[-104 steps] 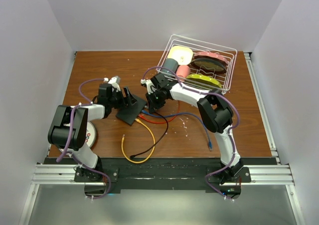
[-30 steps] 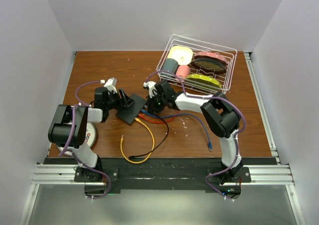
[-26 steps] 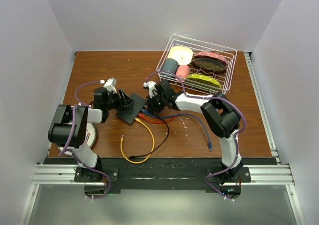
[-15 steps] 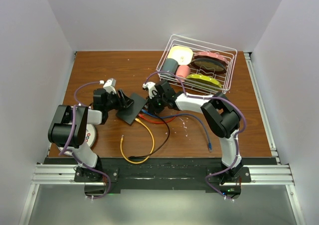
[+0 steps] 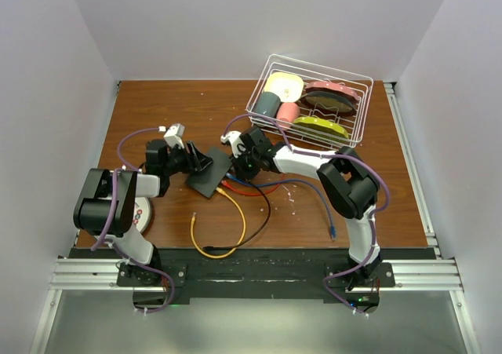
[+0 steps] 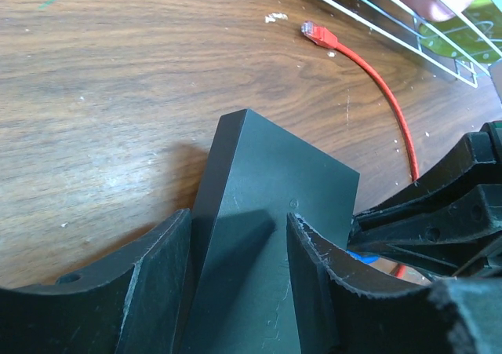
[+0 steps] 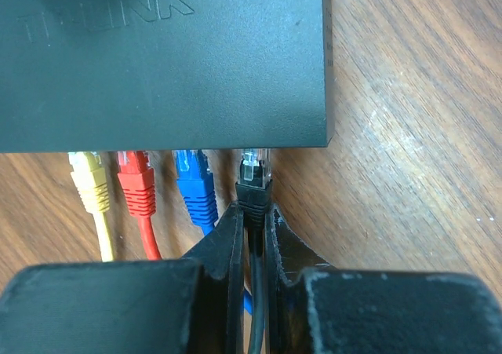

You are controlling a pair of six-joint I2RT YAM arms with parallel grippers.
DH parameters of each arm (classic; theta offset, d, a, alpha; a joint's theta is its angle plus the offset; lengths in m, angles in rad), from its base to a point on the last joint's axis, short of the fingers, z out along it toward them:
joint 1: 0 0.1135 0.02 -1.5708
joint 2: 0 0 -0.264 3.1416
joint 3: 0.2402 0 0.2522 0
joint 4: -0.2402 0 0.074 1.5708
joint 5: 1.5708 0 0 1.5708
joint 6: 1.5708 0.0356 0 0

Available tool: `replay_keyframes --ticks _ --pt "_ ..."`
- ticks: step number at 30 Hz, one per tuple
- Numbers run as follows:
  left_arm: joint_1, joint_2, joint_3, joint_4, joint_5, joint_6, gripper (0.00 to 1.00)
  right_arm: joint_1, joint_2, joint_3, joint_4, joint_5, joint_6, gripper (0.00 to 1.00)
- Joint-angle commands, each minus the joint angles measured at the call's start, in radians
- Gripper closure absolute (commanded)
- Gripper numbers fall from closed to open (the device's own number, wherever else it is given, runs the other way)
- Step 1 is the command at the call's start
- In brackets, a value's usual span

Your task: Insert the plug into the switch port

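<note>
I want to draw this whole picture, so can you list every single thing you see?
switch: one, black, in the middle
black plug: one, black, at the switch's end socket, beside blue
yellow cable: one, yellow, plugged into the switch
red cable: one, red, plugged in next to yellow
blue cable: one, blue, plugged in next to red
basket: one, white wire, far right
dishes: about six, yellow, pink, dark, green, inside the basket
round disc: one, white with red, near left, partly hidden
table: one, brown wood, under everything
left fingers: two, black, open around the switch
right fingers: two, black, pinching the black plug
</note>
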Motion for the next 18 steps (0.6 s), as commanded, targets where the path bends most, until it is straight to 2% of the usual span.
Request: replay_keyframes --ticks 1,5,12,18 --pt "-0.071 -0.028 -0.002 0.021 0.248 -0.031 0.45 0.025 -0.008 0.035 0.003 0.032 -0.061 1.0" --pt "-0.085 -0.013 0.004 0.012 0.24 -0.02 0.44 0.023 -0.02 0.039 -0.023 0.021 -0.092 1.0" --pt "-0.099 0.003 0.005 -0.008 0.199 0.006 0.34 0.025 0.006 0.107 -0.104 0.01 -0.138 1.0" --pt "-0.113 0.032 0.016 0.004 0.179 -0.002 0.34 0.028 0.027 0.154 -0.133 0.025 -0.101 1.0"
